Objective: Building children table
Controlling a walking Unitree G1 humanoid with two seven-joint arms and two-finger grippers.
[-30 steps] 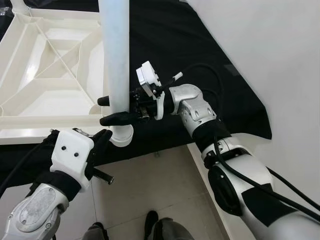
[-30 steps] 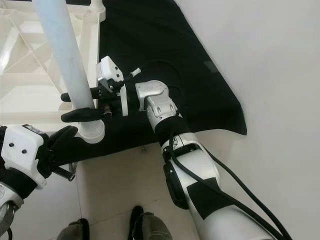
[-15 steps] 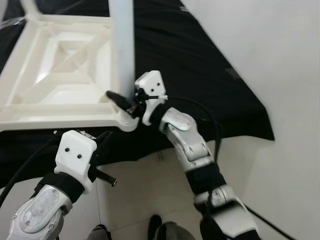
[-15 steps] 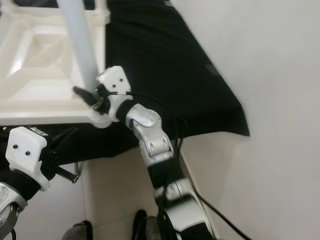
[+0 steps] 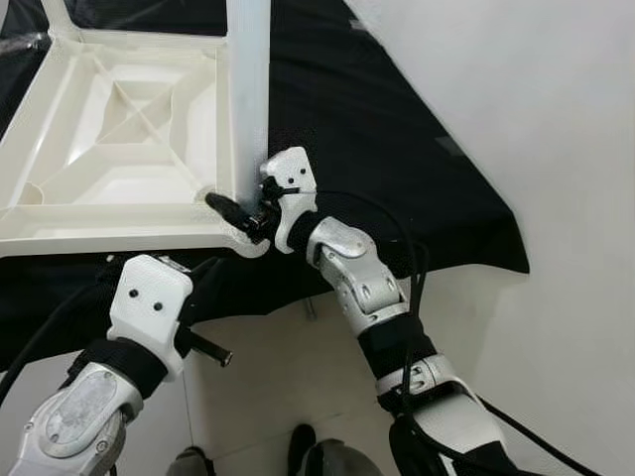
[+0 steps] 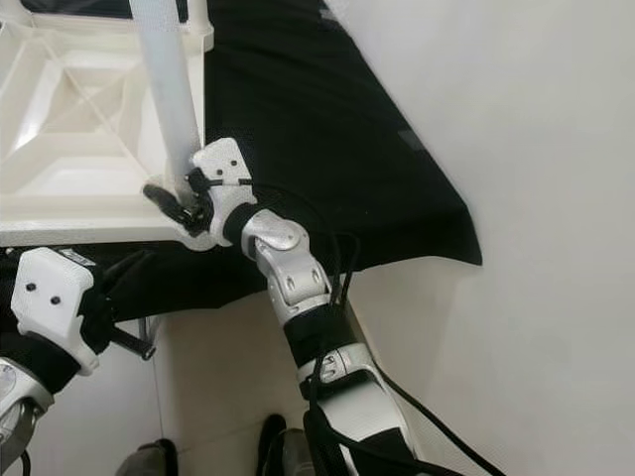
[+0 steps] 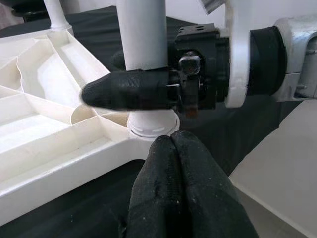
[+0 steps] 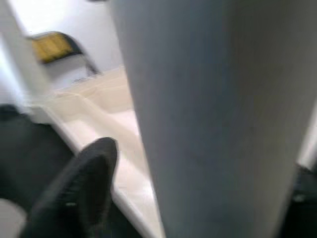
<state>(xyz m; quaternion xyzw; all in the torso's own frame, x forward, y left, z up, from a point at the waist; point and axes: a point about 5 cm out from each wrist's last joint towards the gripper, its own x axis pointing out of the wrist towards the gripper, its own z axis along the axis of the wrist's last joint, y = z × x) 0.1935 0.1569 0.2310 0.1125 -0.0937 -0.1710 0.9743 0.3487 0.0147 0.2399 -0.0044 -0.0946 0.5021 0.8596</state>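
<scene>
**Upright at the corner: leg held in its socket**

Squarely at the near right corner of the upturned tabletop point(image 5: 109, 223), the white table leg point(image 5: 250, 94) stood upright, its foot seated in the round corner socket point(image 7: 152, 122). The tabletop lay with its ribbed underside facing up, a cream-white square frame with diagonal braces meeting in the middle, resting on a black cloth point(image 5: 377, 129) spread over a table. A second leg point(image 6: 196, 12) rose from the far corner of the same side.

The right gripper point(image 5: 241, 210) was open around the leg just above the socket, one long black finger passing on each side of the tube; in the left wrist view the near finger point(image 7: 126, 94) lay across the front of the leg with the white wrist housing behind it. The right arm reached in from below, elbow bent, black cables looping along it.

The left gripper point(image 7: 172, 191) hovered just in front of the corner, below the socket and over the cloth's edge, apart from the tabletop. Its two black fingers were pressed together and held nothing. Its white wrist block point(image 5: 149, 307) sat low on the robot's left side.

Beyond the cloth's right edge ran a plain white wall point(image 5: 536, 119). In the right wrist view, blurred, a yellow-and-black chair point(image 8: 57, 47) stood far off.
</scene>
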